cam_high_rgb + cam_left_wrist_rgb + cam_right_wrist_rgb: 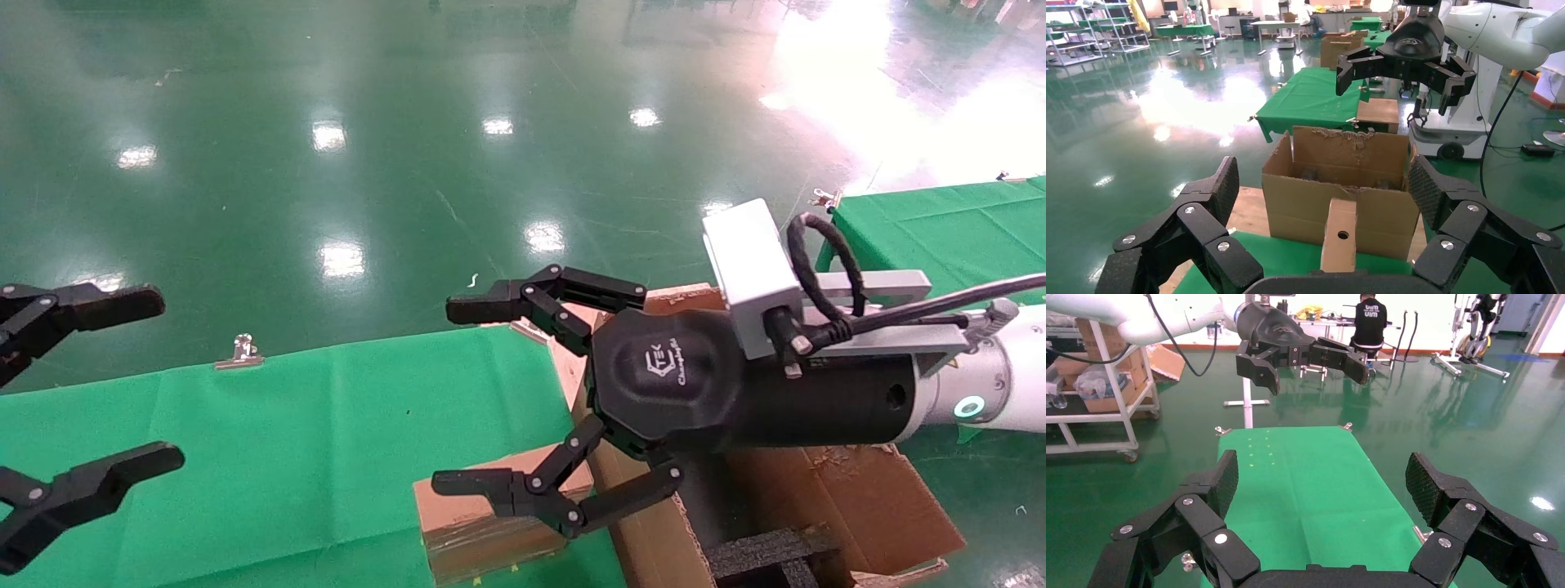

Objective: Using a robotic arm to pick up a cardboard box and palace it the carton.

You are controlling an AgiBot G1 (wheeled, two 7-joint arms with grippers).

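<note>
The small cardboard box (pixel 482 523) lies on the green-clothed table against the side of the large carton (pixel 825 490), which has ragged flaps and black foam (pixel 768 551) inside. My right gripper (pixel 459 396), on the white arm with the black wrist, is open and empty, pointing level, high above the box and the carton. My left gripper (pixel 151 380) is open and empty at the far left, well away from the box. In the left wrist view the box (pixel 1340 236) shows its round hole in front of the carton (pixel 1303 196), between my open left fingers (pixel 1223 187).
The green cloth table (pixel 327 441) stretches left of the box, with a metal clip (pixel 241 351) at its far edge. A second green table (pixel 940 220) stands at the right. The floor beyond is glossy green. A person (pixel 1369 321) and a shelf cart (pixel 1095 386) are far off.
</note>
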